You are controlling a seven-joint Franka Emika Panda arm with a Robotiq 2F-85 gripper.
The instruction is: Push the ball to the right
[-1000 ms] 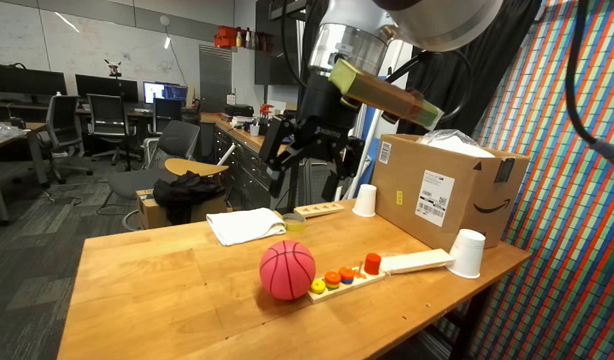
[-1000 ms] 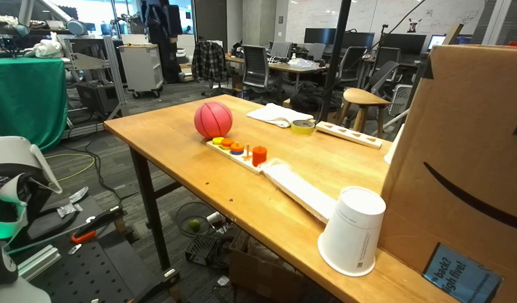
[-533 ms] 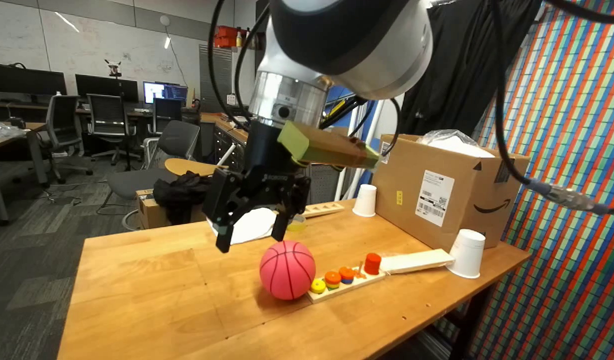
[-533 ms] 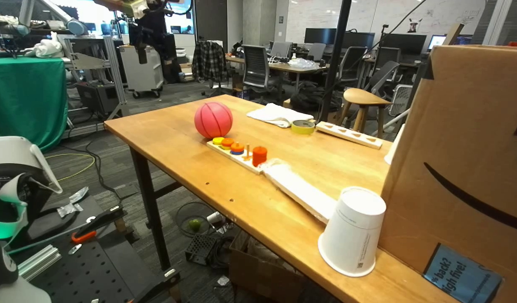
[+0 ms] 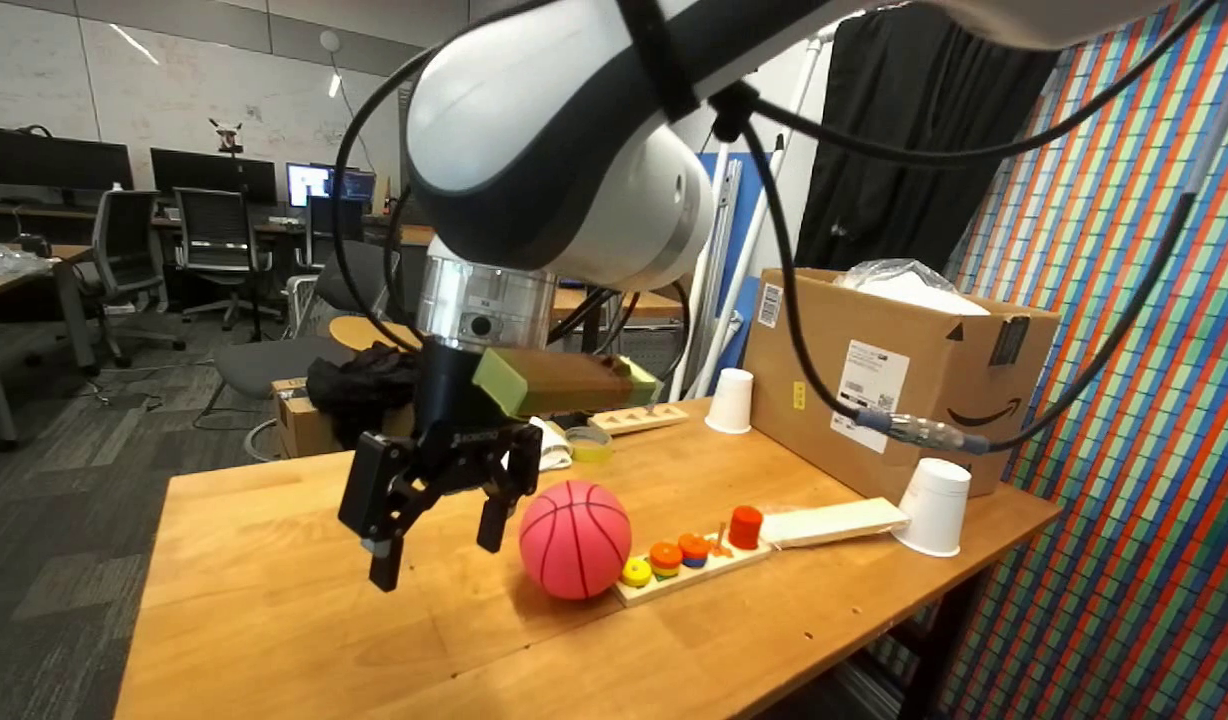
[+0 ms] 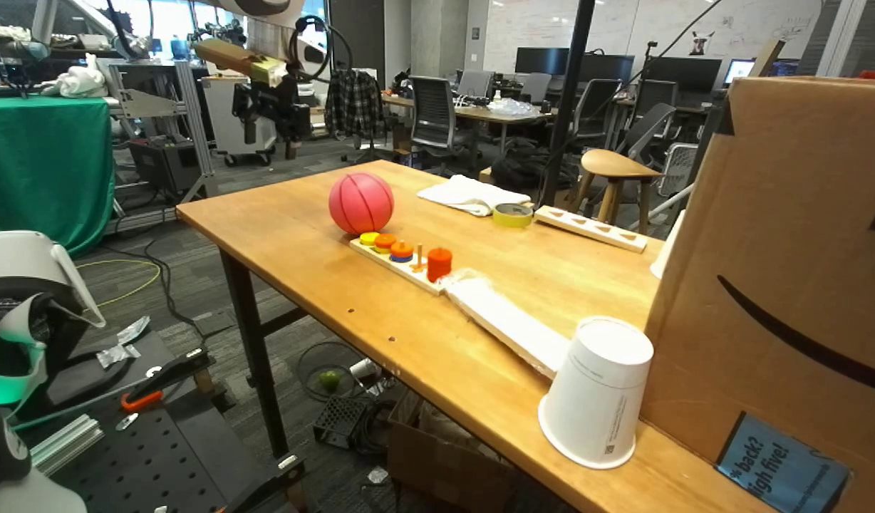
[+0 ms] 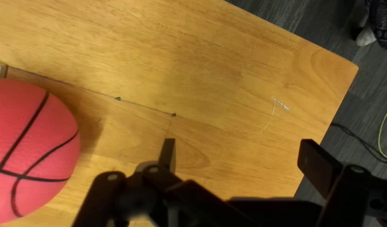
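A pink-red ball with black lines (image 5: 574, 540) rests on the wooden table, beside the end of a board with coloured rings (image 5: 694, 565). I cannot tell whether they touch. The ball also shows in an exterior view (image 6: 361, 204) and at the left edge of the wrist view (image 7: 29, 148), partly cut off. My gripper (image 5: 438, 553) is open and empty, fingers down. In that exterior view it hangs left of the ball, apart from it and above the table. It also shows in the wrist view (image 7: 239, 149) and beyond the ball in an exterior view (image 6: 271, 140).
A white board (image 5: 834, 522), two white cups (image 5: 934, 508) (image 5: 730, 402) and a large cardboard box (image 5: 894, 370) stand to the right. A white cloth (image 6: 473, 194), yellow tape roll (image 6: 512, 215) and wooden holder (image 6: 591, 228) lie along the back. The table corner (image 7: 354, 67) is near the gripper.
In an exterior view my gripper has moved left and down, from above the back of the table to the ball's left. It has stayed open. The ball has not moved.
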